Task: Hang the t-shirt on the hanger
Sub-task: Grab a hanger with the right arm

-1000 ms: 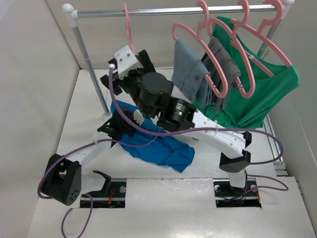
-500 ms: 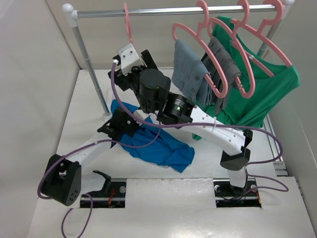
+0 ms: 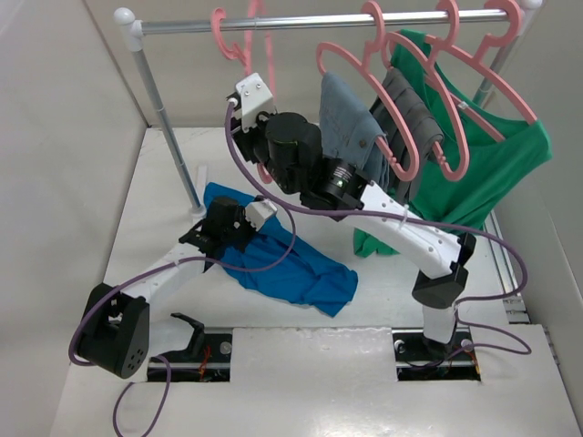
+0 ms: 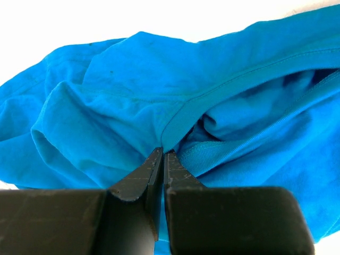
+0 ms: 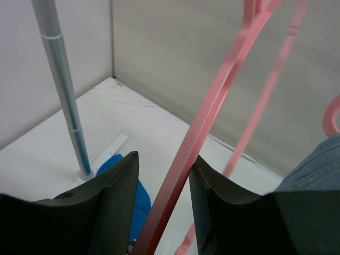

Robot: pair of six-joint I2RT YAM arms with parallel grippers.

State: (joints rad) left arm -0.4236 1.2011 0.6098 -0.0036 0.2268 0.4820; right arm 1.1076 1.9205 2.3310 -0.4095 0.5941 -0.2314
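The bright blue t-shirt lies crumpled on the white table. My left gripper is low over its left part. In the left wrist view the left gripper is shut on a fold of the t-shirt by a hemmed edge. The bare pink hanger hangs at the left of the rail. My right gripper is raised just below it. In the right wrist view the right gripper straddles the hanger's bar. The bar touches the right finger, and a gap remains at the left finger.
A metal rail spans the back on a post. Further right hang pink hangers with grey garments and a green shirt. Walls close in at the left and back.
My right arm has moved lower and its jaws have narrowed around the hanger's bar. The hanger has turned on the rail. The left gripper and t-shirt stayed put.
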